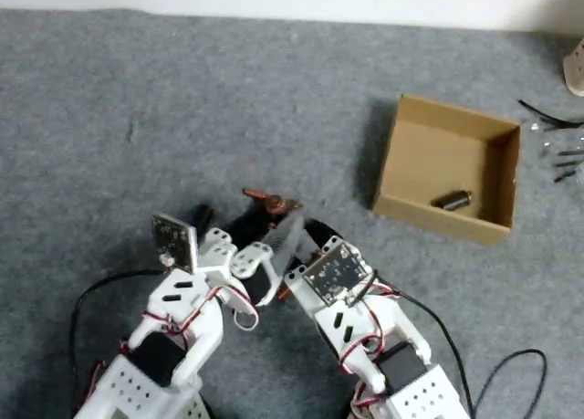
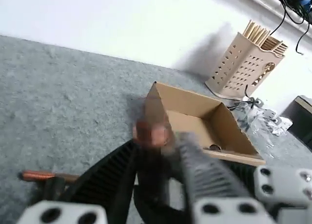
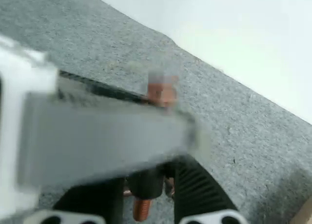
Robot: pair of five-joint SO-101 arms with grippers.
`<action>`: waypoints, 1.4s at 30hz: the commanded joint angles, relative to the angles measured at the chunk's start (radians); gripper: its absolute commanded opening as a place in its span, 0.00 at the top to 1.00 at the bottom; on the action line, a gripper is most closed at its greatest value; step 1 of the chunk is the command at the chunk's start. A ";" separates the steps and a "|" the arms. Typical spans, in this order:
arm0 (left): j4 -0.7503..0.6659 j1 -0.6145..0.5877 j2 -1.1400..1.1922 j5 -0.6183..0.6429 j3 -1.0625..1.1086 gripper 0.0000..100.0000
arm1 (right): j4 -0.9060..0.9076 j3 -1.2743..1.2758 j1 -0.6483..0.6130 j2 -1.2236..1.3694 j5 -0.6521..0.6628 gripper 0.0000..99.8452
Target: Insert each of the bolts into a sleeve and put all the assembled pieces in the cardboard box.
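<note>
Meeting well to one side of the box [image 1: 440, 220], the two arms hold their grippers nose to nose well above the table [image 1: 137, 99]. The left gripper [image 2: 156, 151] is opening around a copper bolt [image 2: 151, 133], which sits at its jaw tips. The right gripper [image 3: 148, 177] is clamped around a dark sleeve [image 3: 145, 185]. A copper end [image 3: 141, 209] shows at the sleeve's near side, and it cannot be told whether that is a bolt already partly through. One finished piece [image 1: 453, 200] lies inside the box, against the wall nearest the arms. A few dark parts [image 1: 558, 159] lie beyond the box from the arms, too small to name.

The step in hand looks to be letting go of the bolt, whether or not it is yet through the sleeve, and that is where it could fail. If bolt and left jaws do not come clear, the bolt head would catch a finger and twist the sleeve in its jaws. A hard push could then pop a part free onto the table, well apart from the box. The jaws are crowded together, so one finger may knock the other arm's part as it lets go. If the releasing gripper opens before the bolt is seated, the bolt would likely slide out on the way to the box. The box looks light, so a low approach could shove its near wall instead of clearing it.
</note>
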 commanded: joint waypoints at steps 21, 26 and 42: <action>0.000 -0.440 -0.010 0.397 -0.074 0.66 | -0.007 0.128 0.022 -0.010 0.009 1.00; 0.002 -0.424 -0.008 0.170 -0.038 0.66 | -0.012 0.130 0.099 -0.019 0.009 1.00; 0.186 -0.430 -0.001 0.017 -0.036 0.72 | -0.008 0.130 0.346 -0.018 0.008 1.00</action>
